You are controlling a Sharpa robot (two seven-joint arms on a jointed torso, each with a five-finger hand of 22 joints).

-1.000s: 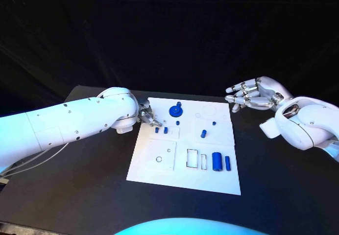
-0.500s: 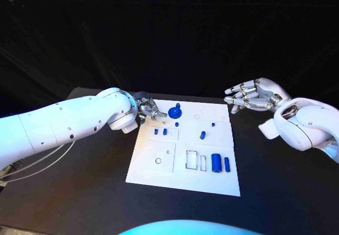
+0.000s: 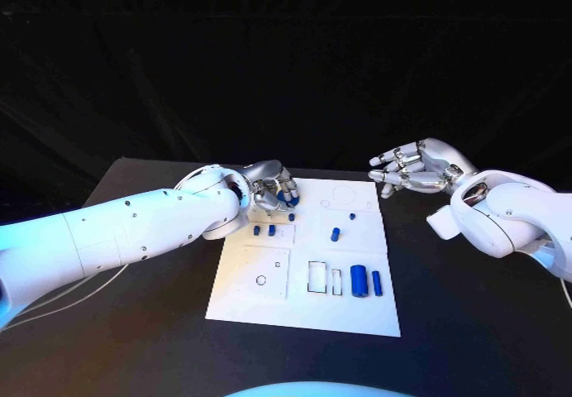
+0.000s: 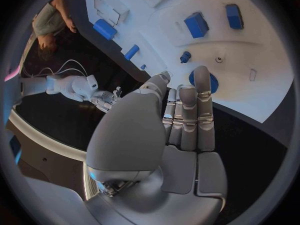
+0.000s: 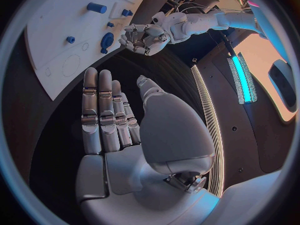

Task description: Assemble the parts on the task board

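The white task board (image 3: 312, 291) lies in the middle of the table. My left hand (image 3: 272, 188) hovers over its far left corner with straight fingers (image 4: 203, 105) holding nothing, right beside the round blue disc (image 4: 213, 83), which they partly hide. Small blue parts lie just nearer: a pair (image 3: 264, 231), a single peg (image 3: 290, 217) and two more (image 3: 336, 234). Two blue cylinders (image 3: 369, 281) lie near the front right. My right hand (image 3: 412, 169) floats open and empty beyond the board's far right corner, and its wrist view shows its flat fingers (image 5: 103, 112) apart from the board (image 5: 59, 32).
Outlined slots (image 3: 324, 277) and a small ring mark (image 3: 260, 280) sit on the board's near half. Black tabletop (image 3: 143, 331) surrounds the board on every side. My left forearm (image 3: 131, 227) stretches across the table's left part.
My left hand has moved from the small parts at the board's left edge toward the far corner, reaching the blue disc. The right hand has stayed nearly still.
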